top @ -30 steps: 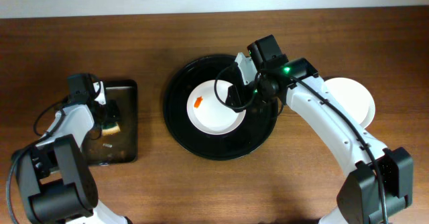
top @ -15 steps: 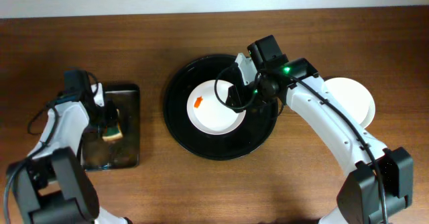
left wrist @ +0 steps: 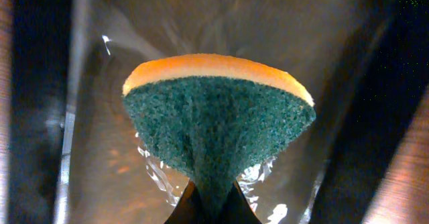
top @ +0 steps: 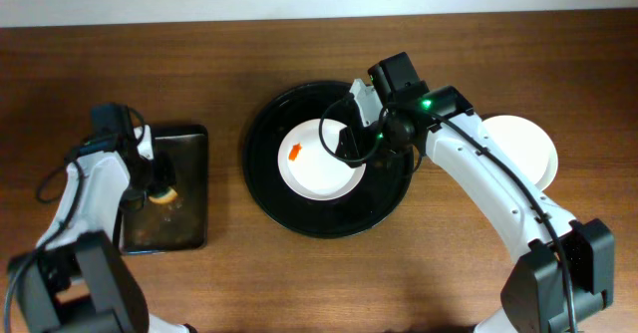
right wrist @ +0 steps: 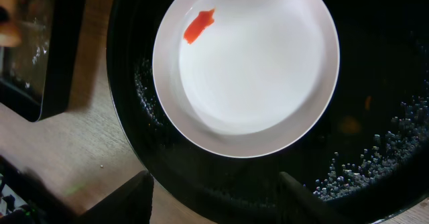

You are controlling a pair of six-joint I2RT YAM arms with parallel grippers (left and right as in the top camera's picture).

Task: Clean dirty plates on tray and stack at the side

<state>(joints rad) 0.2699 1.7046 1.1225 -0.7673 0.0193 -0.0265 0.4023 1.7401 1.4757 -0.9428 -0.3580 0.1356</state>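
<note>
A white plate [top: 321,160] with an orange-red smear [top: 295,154] lies on the round black tray [top: 269,183]; it also shows in the right wrist view [right wrist: 258,76] on the tray [right wrist: 375,117]. My right gripper [top: 351,134] hovers open and empty over the plate's far right rim; its fingers show in its wrist view [right wrist: 218,194]. My left gripper [top: 159,185] is shut on a green and orange sponge [left wrist: 218,123], held above the rectangular tray. White plates [top: 523,149] sit on the table at the right.
A small rectangular black tray [top: 179,218] with water in it lies at the left, also in the left wrist view [left wrist: 100,150]. Water droplets [right wrist: 362,163] lie on the round tray. The table's far edge runs along the top.
My left gripper has lifted the sponge and moved it toward the near side of the rectangular tray. The right arm and the plate have not moved.
</note>
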